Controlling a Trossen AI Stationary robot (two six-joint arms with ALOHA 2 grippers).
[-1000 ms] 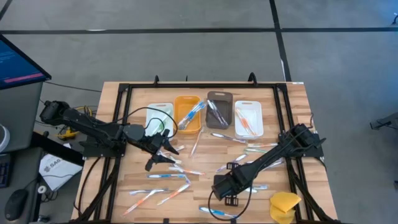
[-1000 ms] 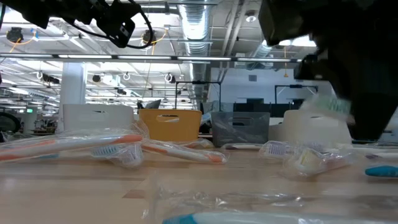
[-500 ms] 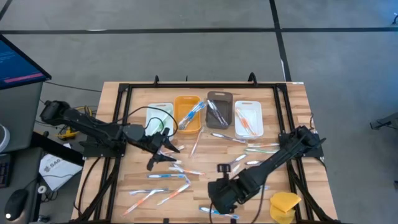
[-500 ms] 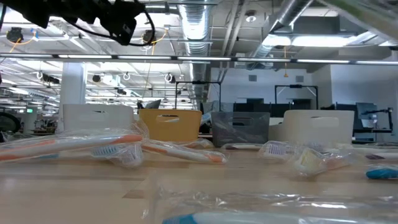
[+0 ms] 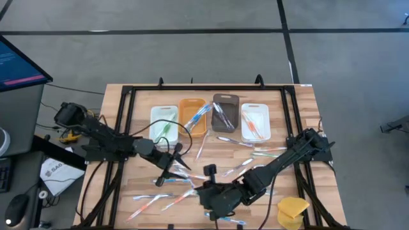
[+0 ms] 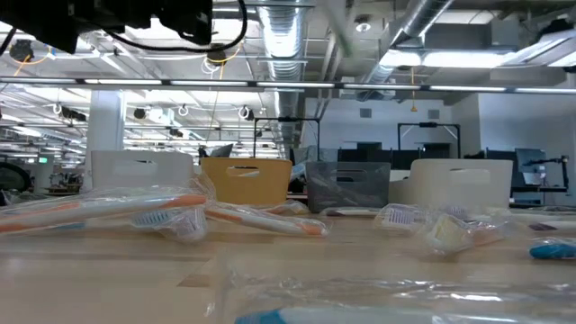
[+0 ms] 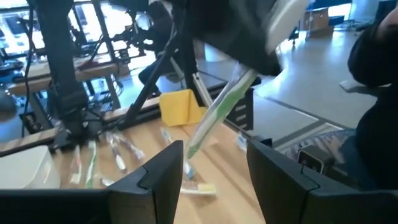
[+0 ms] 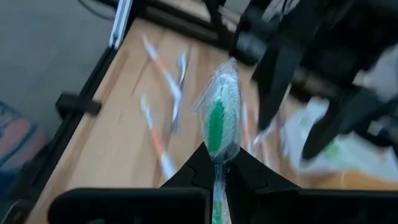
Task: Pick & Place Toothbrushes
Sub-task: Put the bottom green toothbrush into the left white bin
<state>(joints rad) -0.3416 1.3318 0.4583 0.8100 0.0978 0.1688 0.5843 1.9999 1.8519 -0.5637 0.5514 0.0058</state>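
Note:
My right gripper (image 8: pixel 215 168) is shut on a green toothbrush (image 8: pixel 216 121) in a clear wrapper, up above the table's near middle (image 5: pixel 203 190). The left wrist view shows that toothbrush (image 7: pixel 217 115) slanting down in front of my left gripper (image 7: pixel 214 180), which is open and level and touches nothing. From above, my left gripper (image 5: pixel 174 166) stands just left of the right one. Many wrapped toothbrushes (image 5: pixel 167 181) lie flat on the wooden table (image 5: pixel 300 102). Some toothbrushes (image 5: pixel 198 116) lie in the bins at the far side. My right gripper pinches the green toothbrush's thin part near one end (image 8: pixel 216 163) between its two fingers, through the wrapper. The rest of the brush sticks out on both sides, across the fingers. It is lifted clear of the table and slants downward (image 7: pixel 205 130) toward the left gripper.
Four bins stand in a row at the far side: white (image 5: pixel 155 118), orange (image 5: pixel 188 105), grey-brown (image 5: pixel 228 101), white (image 5: pixel 255 110). A yellow sponge-like lump (image 5: pixel 292 209) sits at the near right corner. A black frame (image 5: pixel 192 88) borders the table.
My right gripper has risen from the table with the green toothbrush, gone toward the table's left edge and turned toward the left gripper; the brush is now lifted clear. My left gripper has gone a little toward the near edge and the right gripper, rolling as it went.

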